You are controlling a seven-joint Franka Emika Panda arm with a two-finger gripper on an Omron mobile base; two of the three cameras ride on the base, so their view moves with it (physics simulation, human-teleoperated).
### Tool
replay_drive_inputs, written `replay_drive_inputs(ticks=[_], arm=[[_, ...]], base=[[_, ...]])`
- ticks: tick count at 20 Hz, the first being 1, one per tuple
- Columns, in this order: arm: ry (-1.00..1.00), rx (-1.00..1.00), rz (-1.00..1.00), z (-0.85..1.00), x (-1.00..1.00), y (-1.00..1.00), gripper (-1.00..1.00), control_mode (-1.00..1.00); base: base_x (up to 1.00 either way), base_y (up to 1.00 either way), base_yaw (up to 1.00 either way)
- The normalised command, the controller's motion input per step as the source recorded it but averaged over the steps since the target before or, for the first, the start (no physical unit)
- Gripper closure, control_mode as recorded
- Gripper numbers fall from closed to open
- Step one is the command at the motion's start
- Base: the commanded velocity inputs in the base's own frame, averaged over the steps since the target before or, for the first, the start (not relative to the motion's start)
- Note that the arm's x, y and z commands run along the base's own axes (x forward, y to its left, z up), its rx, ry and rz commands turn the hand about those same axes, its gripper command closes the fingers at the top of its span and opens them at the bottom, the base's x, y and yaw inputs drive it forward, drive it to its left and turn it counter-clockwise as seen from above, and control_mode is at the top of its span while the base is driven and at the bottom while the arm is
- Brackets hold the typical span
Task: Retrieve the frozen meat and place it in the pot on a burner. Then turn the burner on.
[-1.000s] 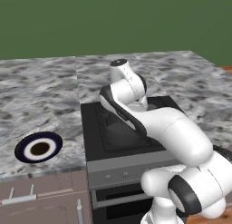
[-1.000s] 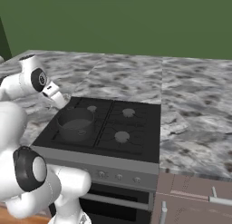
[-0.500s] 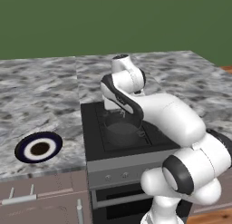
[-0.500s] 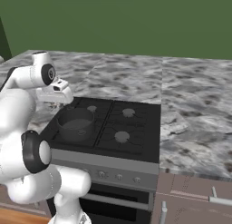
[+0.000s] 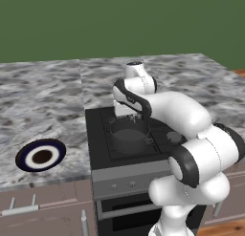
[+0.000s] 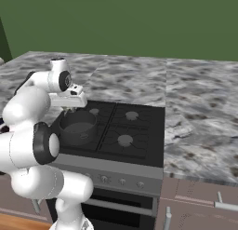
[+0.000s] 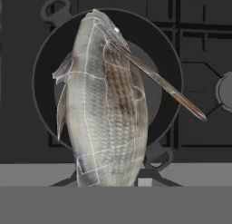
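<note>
The frozen meat [image 7: 106, 105] looks like a pale grey, scaly fish-shaped piece hanging right in front of the hand camera. My gripper [image 5: 130, 116] is shut on it, and the piece hides the fingertips in the hand view. Directly beneath it sits the dark grey pot [image 7: 43, 105], its round rim and two small handles visible around the meat. The pot [image 5: 129, 134] stands on the front left burner of the black cooktop [image 6: 139, 131]. From the right base view my gripper [image 6: 70, 109] hovers just above the pot [image 6: 78, 126].
Three uncovered burners show pale caps, one at the back right [image 6: 132, 115] and one at the front right [image 6: 124, 140]. Knobs [image 6: 104, 179] line the stove front. A blue-rimmed plate [image 5: 40, 156] lies on the marble counter to the left.
My arm's elbow has stayed clear of the stove. The hand with the meat has shifted a little toward the pot and now hangs over it.
</note>
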Motion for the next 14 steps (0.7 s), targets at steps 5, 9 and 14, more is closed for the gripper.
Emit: replay_drive_inputs(ticks=[5,9,14], arm=[[0.00,0.09,0.06,-0.34,0.19,-0.02,1.00,-1.00],[0.00,0.00,0.05,-0.37,0.06,0.00,1.00,-1.00],[0.00,0.02,0.01,-0.19,0.00,0.00,1.00,-1.00]], base=[[0.00,0.00,0.00],[0.00,0.00,0.00],[0.00,0.00,0.00]])
